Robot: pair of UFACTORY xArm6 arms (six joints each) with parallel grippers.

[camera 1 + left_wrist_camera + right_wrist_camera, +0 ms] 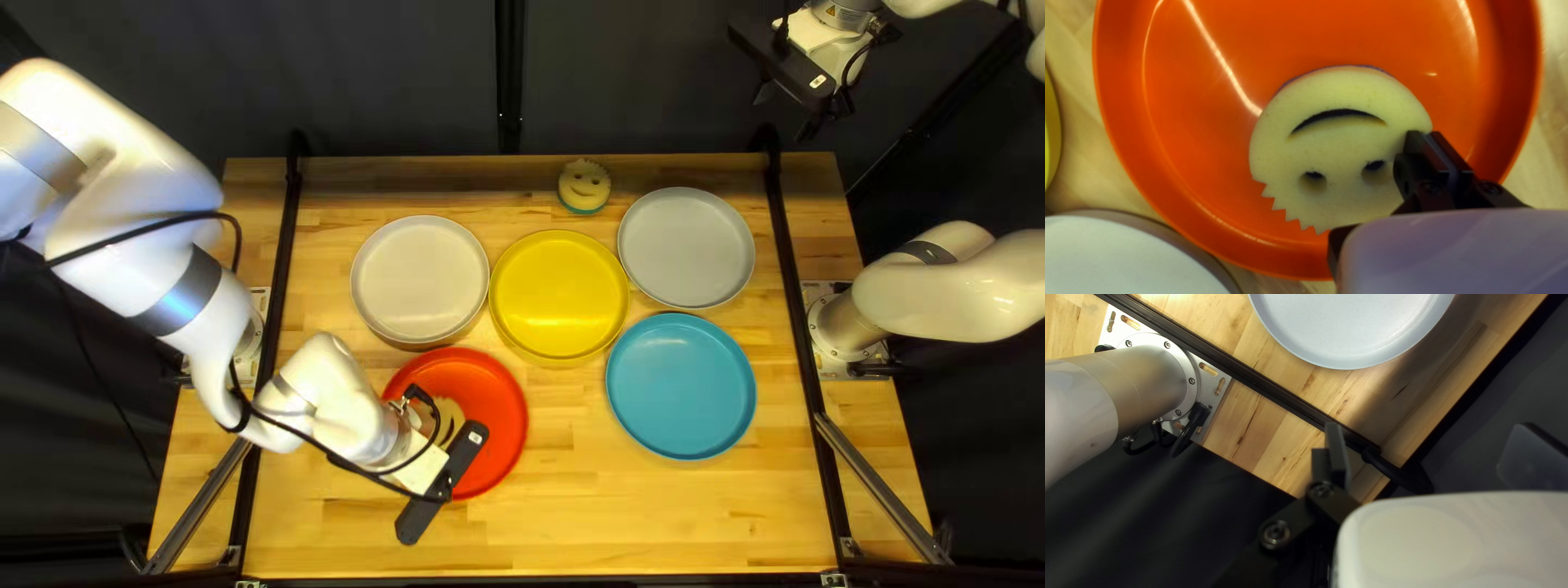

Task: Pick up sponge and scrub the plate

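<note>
Resting inside the round, glossy red plate (504,419), one of two smiley, pale-yellow foam sponges (1339,136) is showing a jagged edge. The left gripper (444,479) is holding its fingers together at that sponge's rim; the right gripper (785,112) is hanging with fingers apart. Five round plates are sitting on the wooden surface (588,523), including off-white (420,281), yellow (558,294), grey (686,247) and blue (680,387). The second sponge (585,183) is lying near the far edge.

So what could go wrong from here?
The left tool looks closed over one edge of the sponge, not around it, so pressing might tip or skid it. Nothing visible braces the red plate; scrubbing could slide it into the off-white plate beside it.
</note>
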